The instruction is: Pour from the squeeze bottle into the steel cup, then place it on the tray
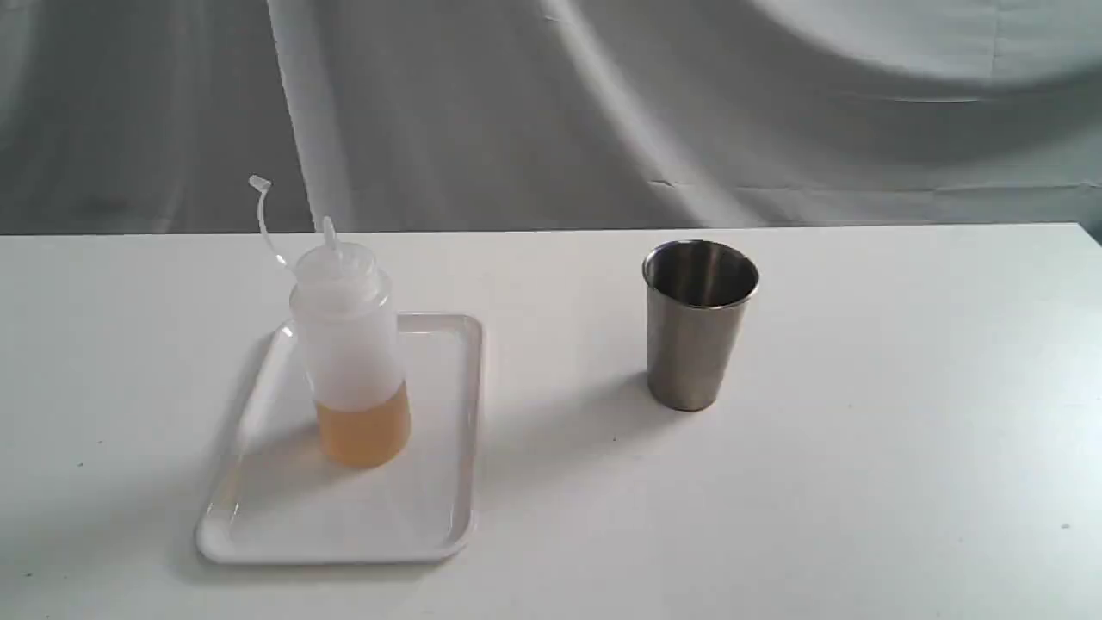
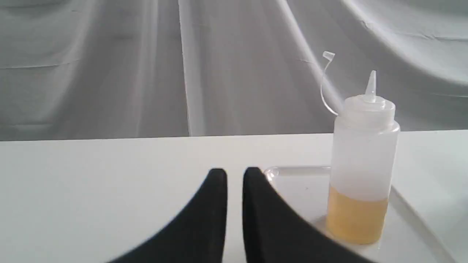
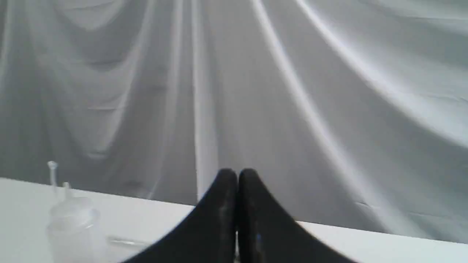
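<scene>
The squeeze bottle (image 1: 349, 344) stands upright on the white tray (image 1: 344, 521) at the left of the table, uncapped, with amber liquid in its lower third and its cap strap curling up. The steel cup (image 1: 697, 331) stands upright on the bare table to the right, apart from the tray. Neither gripper shows in the exterior view. In the left wrist view my left gripper (image 2: 235, 171) holds nothing, its fingers nearly together with a thin slit, short of the bottle (image 2: 363, 157) and tray (image 2: 292, 175). My right gripper (image 3: 237, 171) is shut and empty, with the bottle (image 3: 71, 226) blurred far off.
A white table (image 1: 861, 482) carries everything, and a grey draped cloth (image 1: 603, 103) hangs behind its far edge. The table's right end shows at the upper right of the exterior view.
</scene>
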Controlling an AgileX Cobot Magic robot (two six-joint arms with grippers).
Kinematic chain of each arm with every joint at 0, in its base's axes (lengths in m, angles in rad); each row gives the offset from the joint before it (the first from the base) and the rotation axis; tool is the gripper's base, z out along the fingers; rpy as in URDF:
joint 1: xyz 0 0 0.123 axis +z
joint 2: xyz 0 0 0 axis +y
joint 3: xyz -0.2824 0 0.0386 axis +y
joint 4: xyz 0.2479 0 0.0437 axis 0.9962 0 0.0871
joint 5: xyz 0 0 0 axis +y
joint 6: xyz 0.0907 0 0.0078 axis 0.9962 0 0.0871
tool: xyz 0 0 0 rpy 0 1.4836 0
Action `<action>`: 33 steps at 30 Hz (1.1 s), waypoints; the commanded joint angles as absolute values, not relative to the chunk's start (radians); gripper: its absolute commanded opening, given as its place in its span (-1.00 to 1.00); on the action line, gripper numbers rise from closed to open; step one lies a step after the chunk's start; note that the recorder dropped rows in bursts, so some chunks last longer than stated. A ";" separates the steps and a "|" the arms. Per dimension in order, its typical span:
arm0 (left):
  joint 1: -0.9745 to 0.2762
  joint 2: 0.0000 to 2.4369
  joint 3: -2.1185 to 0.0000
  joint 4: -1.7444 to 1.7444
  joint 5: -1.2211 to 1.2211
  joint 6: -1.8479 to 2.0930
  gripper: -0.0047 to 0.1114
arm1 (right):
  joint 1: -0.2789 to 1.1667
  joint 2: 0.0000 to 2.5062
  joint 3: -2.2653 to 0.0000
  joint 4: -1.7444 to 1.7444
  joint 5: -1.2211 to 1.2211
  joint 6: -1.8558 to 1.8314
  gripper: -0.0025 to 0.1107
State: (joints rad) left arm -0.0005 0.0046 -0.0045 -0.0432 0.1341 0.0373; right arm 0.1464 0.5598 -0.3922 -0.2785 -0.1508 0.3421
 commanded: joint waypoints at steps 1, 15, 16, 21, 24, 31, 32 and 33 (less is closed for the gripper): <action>0.000 0.000 0.000 -0.046 0.133 0.035 -0.78 | 0.043 0.450 -0.302 -0.262 -0.139 0.338 -0.96; 0.000 0.000 0.000 -0.046 0.133 0.033 -0.78 | -0.179 0.108 -0.027 -0.262 -0.103 0.338 -0.96; 0.000 0.000 0.000 -0.046 0.133 0.033 -0.78 | -0.181 0.097 -0.017 -0.262 -0.077 0.338 -0.96; 0.000 0.000 0.000 -0.046 0.133 0.033 -0.78 | -0.181 0.056 -0.006 -0.262 0.073 0.338 -0.96; 0.000 0.000 0.000 -0.046 0.133 0.033 -0.78 | -0.181 0.034 -0.006 -0.264 0.107 0.336 -0.96; 0.000 0.000 0.000 -0.046 0.133 0.033 -0.78 | -0.181 0.000 0.000 -0.367 0.207 0.315 -0.96; 0.000 0.000 0.000 -0.046 0.133 0.033 -0.78 | -0.181 0.000 0.000 -0.376 0.214 0.310 -0.96; 0.000 0.000 0.000 -0.046 0.133 0.033 -0.78 | -0.181 0.000 0.000 -0.376 0.233 0.307 -0.96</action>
